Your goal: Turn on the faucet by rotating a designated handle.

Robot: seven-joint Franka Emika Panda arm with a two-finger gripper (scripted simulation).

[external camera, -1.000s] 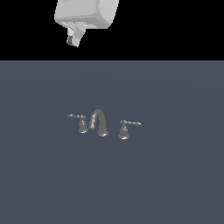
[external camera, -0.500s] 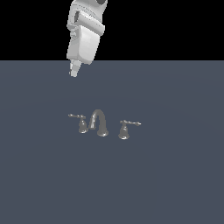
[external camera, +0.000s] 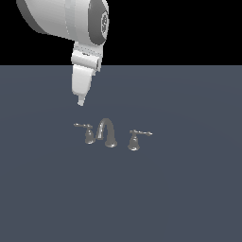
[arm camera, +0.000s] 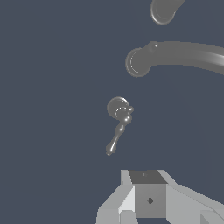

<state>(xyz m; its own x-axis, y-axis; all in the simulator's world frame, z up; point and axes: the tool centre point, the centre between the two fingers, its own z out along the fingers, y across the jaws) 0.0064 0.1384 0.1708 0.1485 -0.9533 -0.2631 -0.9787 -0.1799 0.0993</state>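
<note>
Exterior view: the arm (external camera: 71,21) hangs over a small shiny faucet (external camera: 108,132) on the grey worktop (external camera: 189,189).
The claw (external camera: 81,101) points down, above the handle (external camera: 85,132) and not touching it; I cannot tell if it is open or closed. That handle is on the exterior view's left, its lever sticking out left. The spout (external camera: 107,131) stands between it and the twin handle (external camera: 136,139).

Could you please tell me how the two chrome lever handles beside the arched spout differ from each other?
The handle juts its lever toward the exterior view's left; the twin handle juts right. The handle sits nearer the pincer, the twin handle farther off. Both are chrome levers on flared bases, flanking the spout.
</note>
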